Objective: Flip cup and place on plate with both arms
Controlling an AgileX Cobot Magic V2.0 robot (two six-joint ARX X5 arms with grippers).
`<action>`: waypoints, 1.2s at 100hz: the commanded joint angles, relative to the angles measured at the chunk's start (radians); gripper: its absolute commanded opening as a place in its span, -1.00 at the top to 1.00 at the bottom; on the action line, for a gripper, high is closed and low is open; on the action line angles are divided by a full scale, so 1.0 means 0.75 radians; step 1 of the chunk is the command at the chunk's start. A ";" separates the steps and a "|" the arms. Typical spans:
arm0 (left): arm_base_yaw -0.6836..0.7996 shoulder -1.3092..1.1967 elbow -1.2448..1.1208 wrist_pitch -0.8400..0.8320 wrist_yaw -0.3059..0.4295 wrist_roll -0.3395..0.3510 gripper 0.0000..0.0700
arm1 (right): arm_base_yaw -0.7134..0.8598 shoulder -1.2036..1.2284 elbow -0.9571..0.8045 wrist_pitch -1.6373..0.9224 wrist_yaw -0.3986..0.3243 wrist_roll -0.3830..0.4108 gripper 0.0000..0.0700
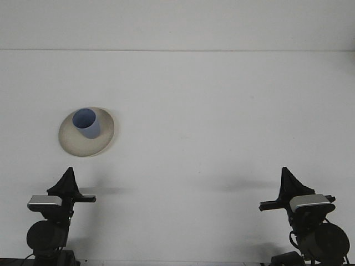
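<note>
A blue cup stands upright, mouth up, on a beige plate at the left of the white table. My left gripper sits low near the front edge, below the plate and well apart from it, holding nothing. At the front right my right gripper rests far from the cup, also holding nothing. Each gripper shows as a dark pointed shape with a silver-grey and dark body.
The white table stretches back to a pale wall. Both arm bases occupy the bottom corners.
</note>
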 commanded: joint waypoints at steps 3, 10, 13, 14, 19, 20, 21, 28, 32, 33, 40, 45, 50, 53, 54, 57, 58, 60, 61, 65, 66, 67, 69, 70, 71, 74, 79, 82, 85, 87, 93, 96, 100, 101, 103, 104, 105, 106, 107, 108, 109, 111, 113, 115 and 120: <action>0.001 -0.001 -0.027 0.014 -0.005 -0.012 0.96 | 0.002 0.002 0.004 0.013 0.001 0.012 1.00; 0.001 -0.001 -0.027 0.014 -0.005 -0.012 0.96 | 0.002 0.002 0.004 0.013 0.000 0.012 1.00; 0.001 -0.001 -0.027 0.014 -0.005 -0.012 0.96 | 0.002 0.002 0.004 0.013 0.000 0.012 1.00; 0.001 -0.001 -0.027 0.014 -0.005 -0.012 0.96 | 0.002 0.002 0.004 0.013 0.000 0.012 1.00; 0.001 -0.001 -0.027 0.014 -0.005 -0.012 0.96 | 0.002 0.002 0.004 0.013 0.000 0.010 1.00; 0.001 0.000 -0.027 0.014 -0.005 -0.012 0.96 | 0.002 0.002 0.004 0.014 0.001 0.004 1.00; 0.001 -0.001 -0.027 0.014 -0.005 -0.012 0.96 | 0.002 0.002 0.004 0.013 0.004 -0.005 1.00; 0.001 -0.001 -0.027 0.014 -0.005 -0.012 0.96 | -0.007 -0.003 0.003 0.013 0.009 -0.092 1.00; 0.001 -0.001 -0.027 0.014 -0.005 -0.012 0.96 | -0.023 -0.011 0.002 0.013 0.008 -0.111 1.00; 0.001 -0.001 -0.027 0.014 -0.005 -0.012 0.96 | -0.028 -0.013 0.001 0.013 0.008 -0.111 1.00; 0.001 0.000 -0.027 0.014 -0.005 -0.012 0.96 | -0.070 -0.035 -0.031 0.029 0.007 -0.137 1.00; 0.001 -0.001 -0.027 0.014 -0.005 -0.012 0.96 | -0.102 -0.060 -0.080 0.064 -0.014 -0.202 1.00; 0.001 -0.001 -0.027 0.014 -0.005 -0.012 0.96 | -0.130 -0.086 -0.145 0.112 -0.052 -0.272 1.00; 0.001 0.000 -0.027 0.013 -0.005 -0.012 0.96 | -0.146 -0.106 -0.188 0.141 -0.083 -0.307 1.00; 0.001 0.000 -0.027 0.013 -0.005 -0.012 0.96 | -0.152 -0.113 -0.202 0.150 -0.092 -0.317 1.00; 0.001 -0.001 -0.027 0.014 -0.005 -0.012 0.96 | -0.166 -0.134 -0.245 0.176 -0.117 -0.344 1.00; 0.001 -0.001 -0.027 0.014 -0.005 -0.012 0.96 | -0.171 -0.141 -0.259 0.184 -0.125 -0.353 1.00; 0.001 0.000 -0.027 0.014 -0.005 -0.012 0.96 | -0.182 -0.157 -0.288 0.197 -0.139 -0.366 1.00; 0.001 0.000 -0.027 0.014 -0.005 -0.012 0.96 | -0.186 -0.165 -0.302 0.204 -0.143 -0.373 1.00; 0.001 -0.001 -0.027 0.014 -0.005 -0.012 0.96 | -0.204 -0.199 -0.360 0.235 -0.153 -0.391 1.00; 0.001 0.000 -0.027 0.014 -0.005 -0.012 0.96 | -0.209 -0.208 -0.374 0.244 -0.153 -0.394 1.00; 0.001 0.000 -0.027 0.014 -0.005 -0.012 0.96 | -0.213 -0.217 -0.388 0.251 -0.153 -0.397 1.00; 0.001 0.000 -0.027 0.014 -0.005 -0.012 0.96 | -0.221 -0.237 -0.416 0.263 -0.152 -0.403 1.00; 0.001 0.000 -0.027 0.014 -0.005 -0.012 0.96 | -0.225 -0.246 -0.429 0.270 -0.152 -0.408 1.00; 0.001 -0.001 -0.027 0.014 -0.005 -0.012 0.96 | -0.229 -0.248 -0.441 0.284 -0.152 -0.411 1.00; 0.001 -0.001 -0.027 0.014 -0.005 -0.012 0.96 | -0.240 -0.239 -0.474 0.315 -0.152 -0.419 1.00; 0.001 -0.001 -0.027 0.013 -0.005 -0.012 0.96 | -0.258 -0.240 -0.516 0.342 -0.152 -0.433 1.00; 0.001 -0.002 -0.027 0.014 -0.005 -0.012 0.96 | -0.266 -0.240 -0.537 0.354 -0.152 -0.438 1.00; 0.001 -0.002 -0.027 0.014 -0.005 -0.012 0.96 | -0.273 -0.240 -0.555 0.366 -0.152 -0.443 1.00; 0.001 -0.001 -0.027 0.014 -0.005 -0.012 0.96 | -0.277 -0.240 -0.566 0.377 -0.151 -0.447 1.00; 0.001 -0.002 -0.027 0.012 -0.005 -0.012 0.96 | -0.284 -0.240 -0.596 0.419 -0.150 -0.462 1.00; 0.001 -0.002 -0.027 0.014 -0.005 -0.012 0.96 | -0.287 -0.240 -0.613 0.451 -0.150 -0.462 1.00; 0.001 -0.002 -0.027 0.014 -0.005 -0.012 0.96 | -0.287 -0.240 -0.638 0.493 -0.147 -0.462 1.00; 0.001 -0.002 -0.027 0.014 -0.005 -0.012 0.96 | -0.287 -0.240 -0.642 0.491 -0.145 -0.460 1.00; 0.001 -0.002 -0.027 0.013 -0.005 -0.012 0.96 | -0.287 -0.240 -0.640 0.479 -0.145 -0.461 1.00; 0.001 -0.001 -0.027 0.013 -0.005 -0.012 0.96 | -0.287 -0.240 -0.640 0.479 -0.145 -0.461 1.00; 0.001 -0.002 -0.027 0.013 -0.005 -0.012 0.96 | -0.287 -0.240 -0.640 0.476 -0.143 -0.459 1.00; 0.001 -0.002 -0.027 0.013 -0.005 -0.012 0.96 | -0.287 -0.240 -0.640 0.472 -0.141 -0.455 1.00; 0.001 -0.002 -0.027 0.014 -0.005 -0.012 0.96 | -0.287 -0.240 -0.640 0.472 -0.141 -0.450 1.00; 0.001 -0.002 -0.027 0.014 -0.005 -0.012 0.96 | -0.287 -0.240 -0.640 0.469 -0.141 -0.446 1.00; 0.001 -0.002 -0.027 0.014 -0.005 -0.012 0.96 | -0.287 -0.240 -0.640 0.467 -0.141 -0.441 1.00; 0.001 -0.002 -0.027 0.014 -0.005 -0.012 0.96 | -0.287 -0.240 -0.640 0.465 -0.141 -0.432 1.00; 0.001 -0.002 -0.027 0.014 -0.005 -0.012 0.96 | -0.287 -0.240 -0.640 0.462 -0.142 -0.422 1.00; 0.001 -0.002 -0.027 0.014 -0.005 -0.012 0.96 | -0.287 -0.240 -0.640 0.462 -0.143 -0.417 1.00; 0.001 -0.002 -0.027 0.014 -0.005 -0.012 0.96 | -0.286 -0.240 -0.640 0.466 -0.142 -0.417 1.00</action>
